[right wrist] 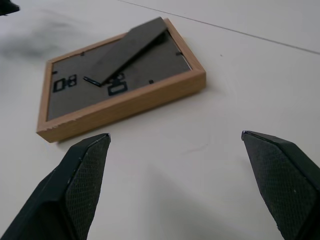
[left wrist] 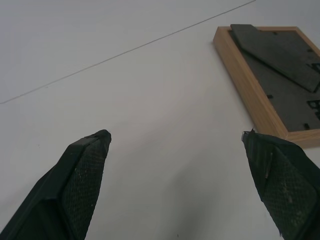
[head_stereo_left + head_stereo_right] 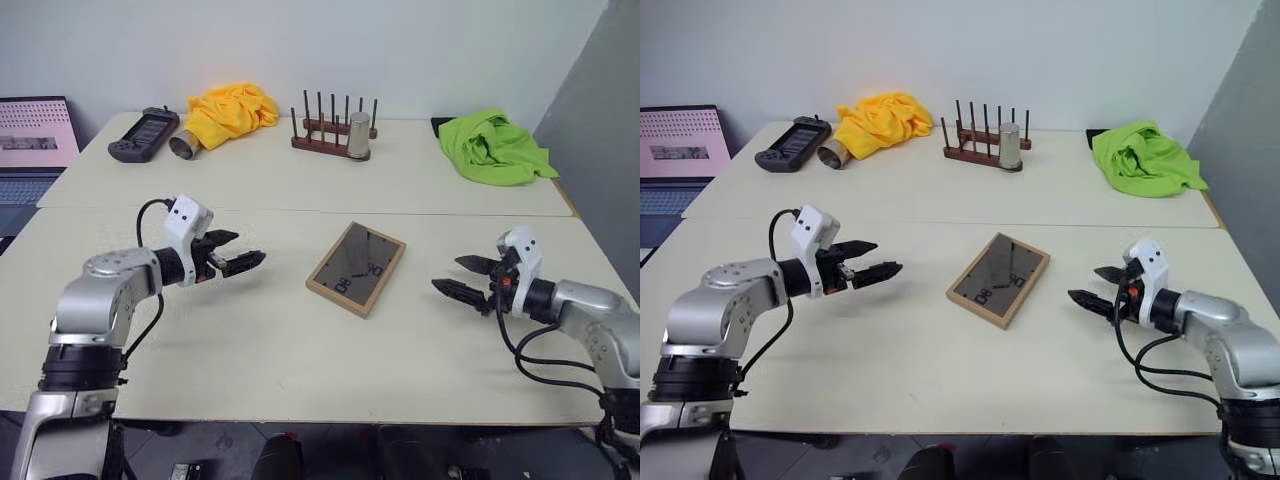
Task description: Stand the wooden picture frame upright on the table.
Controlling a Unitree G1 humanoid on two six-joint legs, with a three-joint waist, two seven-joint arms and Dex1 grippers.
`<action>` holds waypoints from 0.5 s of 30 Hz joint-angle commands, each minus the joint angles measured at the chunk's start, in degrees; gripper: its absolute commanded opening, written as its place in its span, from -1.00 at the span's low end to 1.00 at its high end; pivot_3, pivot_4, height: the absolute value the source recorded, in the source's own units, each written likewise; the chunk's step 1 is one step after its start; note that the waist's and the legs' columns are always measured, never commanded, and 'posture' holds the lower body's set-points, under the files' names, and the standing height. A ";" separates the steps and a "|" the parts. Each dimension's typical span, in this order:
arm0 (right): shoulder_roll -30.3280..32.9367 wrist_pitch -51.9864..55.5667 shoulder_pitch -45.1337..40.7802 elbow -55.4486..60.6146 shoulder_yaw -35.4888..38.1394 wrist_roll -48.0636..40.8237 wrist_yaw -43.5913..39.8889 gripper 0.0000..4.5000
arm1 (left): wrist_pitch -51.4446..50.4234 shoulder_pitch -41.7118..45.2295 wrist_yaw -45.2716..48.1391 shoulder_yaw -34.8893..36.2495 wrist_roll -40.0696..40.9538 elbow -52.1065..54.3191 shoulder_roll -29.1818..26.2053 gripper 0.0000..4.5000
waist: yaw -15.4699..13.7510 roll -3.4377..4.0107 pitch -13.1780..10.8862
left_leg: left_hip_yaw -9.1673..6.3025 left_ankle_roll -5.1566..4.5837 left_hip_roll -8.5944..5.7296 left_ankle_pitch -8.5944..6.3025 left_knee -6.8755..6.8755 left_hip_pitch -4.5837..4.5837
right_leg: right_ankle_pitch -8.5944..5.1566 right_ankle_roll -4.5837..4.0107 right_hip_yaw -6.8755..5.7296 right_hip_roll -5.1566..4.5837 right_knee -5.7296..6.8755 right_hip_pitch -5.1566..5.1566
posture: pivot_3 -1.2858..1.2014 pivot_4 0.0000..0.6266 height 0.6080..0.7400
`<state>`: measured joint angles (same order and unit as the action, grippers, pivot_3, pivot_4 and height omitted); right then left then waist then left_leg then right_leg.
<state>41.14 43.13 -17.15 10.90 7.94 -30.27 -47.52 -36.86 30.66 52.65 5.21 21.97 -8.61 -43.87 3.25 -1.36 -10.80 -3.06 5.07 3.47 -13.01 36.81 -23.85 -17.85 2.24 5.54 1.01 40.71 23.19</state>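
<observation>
We see 2 grippers low over the table (image 3: 250, 360), left gripper (image 3: 238, 252) and right gripper (image 3: 462, 277) both spread wide, holding nothing. Between them the frame (image 3: 356, 268) lies flat, dark back up, untouched. Farther back: rack (image 3: 330, 130), yellow cloth (image 3: 232, 112), green cloth (image 3: 495, 148).
</observation>
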 commanded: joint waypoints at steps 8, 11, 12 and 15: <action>0.80 -0.77 -0.26 1.19 0.82 0.33 1.30 0.99 | 3.68 4.35 -0.17 -1.45 -3.39 -4.64 0.80 1.00 | -0.04 -0.01 -0.01 | 0.00 0.00 0.00 0.00 0.01 -0.03 | 0.00 0.00 0.00 0.00 0.00 0.02 | 0.03 -0.52 1.00; 0.75 -0.51 0.08 1.73 0.87 0.00 1.66 0.99 | 3.43 4.44 0.47 -1.12 -2.92 -4.55 1.24 1.00 | 0.03 -0.01 -0.01 | 0.00 0.00 0.01 0.00 0.01 -0.02 | 0.00 0.00 0.01 0.01 0.01 0.02 | 0.03 -0.52 1.00; 0.70 -0.71 0.11 1.53 0.87 0.11 1.87 0.99 | 3.36 4.53 0.28 -1.00 -2.90 -4.64 1.52 1.00 | 0.02 -0.01 -0.01 | 0.00 0.00 0.01 0.00 0.01 -0.02 | 0.00 0.00 0.00 0.01 0.02 0.02 | 0.03 -0.52 1.00; 0.08 -1.21 -0.45 0.86 0.60 0.56 2.78 1.00 | 3.25 4.44 0.72 -0.92 -2.68 -4.49 1.85 0.92 | 0.00 -0.01 -0.01 | 0.00 0.00 0.01 0.00 0.03 -0.03 | 0.00 0.00 0.01 0.00 0.02 0.02 | 0.03 -0.52 1.00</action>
<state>41.44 43.00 -16.88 10.50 7.61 -29.88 -45.37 -34.32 34.29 53.09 3.51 18.85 -13.90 -41.86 3.25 -1.37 -10.81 -3.06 5.07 3.47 -13.01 36.85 -23.88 -17.84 2.24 5.55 1.01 40.73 23.21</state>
